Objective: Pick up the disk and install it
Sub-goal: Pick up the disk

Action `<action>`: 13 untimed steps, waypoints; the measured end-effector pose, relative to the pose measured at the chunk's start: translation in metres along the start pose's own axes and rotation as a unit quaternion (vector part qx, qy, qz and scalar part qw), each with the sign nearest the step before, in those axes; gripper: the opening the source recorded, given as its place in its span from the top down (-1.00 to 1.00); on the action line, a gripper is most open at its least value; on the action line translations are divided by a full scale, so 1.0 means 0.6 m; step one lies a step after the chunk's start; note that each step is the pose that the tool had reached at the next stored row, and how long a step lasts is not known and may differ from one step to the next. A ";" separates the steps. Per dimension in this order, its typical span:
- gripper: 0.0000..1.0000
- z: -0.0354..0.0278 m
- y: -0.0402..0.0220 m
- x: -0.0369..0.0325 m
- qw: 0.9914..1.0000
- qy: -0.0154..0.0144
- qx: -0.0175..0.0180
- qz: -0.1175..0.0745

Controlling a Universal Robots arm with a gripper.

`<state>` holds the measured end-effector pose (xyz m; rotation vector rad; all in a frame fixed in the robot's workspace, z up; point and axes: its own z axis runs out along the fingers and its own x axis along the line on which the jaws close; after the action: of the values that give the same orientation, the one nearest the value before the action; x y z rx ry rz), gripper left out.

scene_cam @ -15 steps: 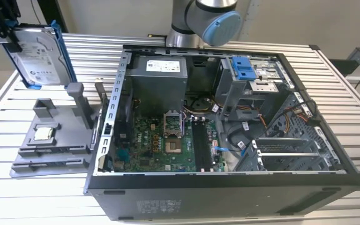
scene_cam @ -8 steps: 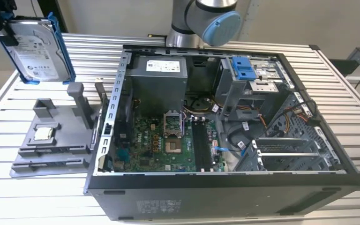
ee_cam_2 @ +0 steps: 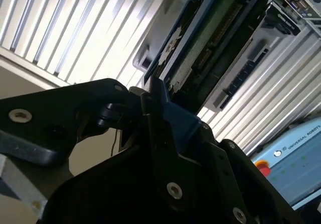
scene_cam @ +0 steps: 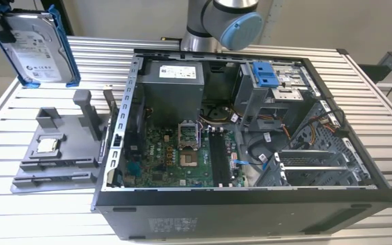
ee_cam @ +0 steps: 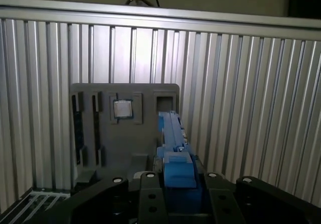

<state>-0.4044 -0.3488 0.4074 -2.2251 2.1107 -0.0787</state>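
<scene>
Exterior view: disk (scene_cam: 38,46) hangs lifted at the exterior view's left, above the grey fixture tray (scene_cam: 59,168), label facing the camera, well apart from the open computer case (scene_cam: 250,214). My gripper (ee_cam: 176,186) is clenched on its blue carrier rail in the first wrist view, with the drive edge-on between the fingers. Step, by my read: pick done, install not yet done. Getting to the case calls for clearing its side wall and squaring the drive with the drive cage (scene_cam: 254,102) at the case's near right. Likely in the way: cables (scene_cam: 305,133) near the cage. Processor chip (scene_cam: 46,146) sits in the tray.
</scene>
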 end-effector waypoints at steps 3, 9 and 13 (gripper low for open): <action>1.00 -0.013 -0.001 0.000 1.000 0.000 0.000 0.000; 1.00 -0.030 -0.002 0.000 1.000 0.000 0.000 0.000; 1.00 -0.037 -0.003 0.000 1.000 0.000 0.000 0.000</action>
<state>-0.4045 -0.3489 0.4297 -2.2251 2.1106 -0.0787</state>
